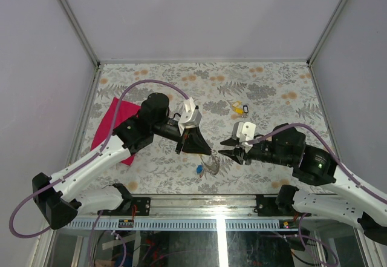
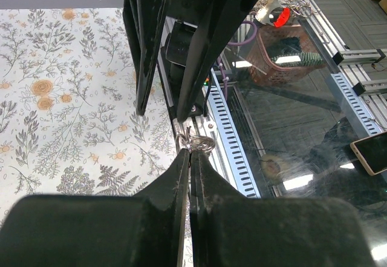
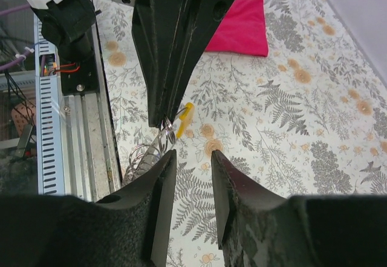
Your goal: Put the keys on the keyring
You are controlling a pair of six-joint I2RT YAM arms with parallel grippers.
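My left gripper (image 1: 207,152) is shut on the keyring (image 1: 213,164), a thin grey coiled wire ring that sticks out past its closed fingertips (image 2: 184,158) as the keyring (image 2: 197,141). In the right wrist view the keyring (image 3: 165,135) hangs under the left fingers, and a yellow key (image 3: 185,117) sticks out beside it. A blue key (image 1: 199,169) lies by the ring. My right gripper (image 1: 225,147) stands open just right of the ring; the right gripper (image 3: 193,155) has nothing between its fingers. More keys (image 1: 239,106) lie farther back.
A red cloth (image 1: 112,131) lies at the left of the flowered table top, under the left arm. The metal rail (image 1: 199,205) runs along the near edge, close to the ring. Grey walls enclose the back and sides.
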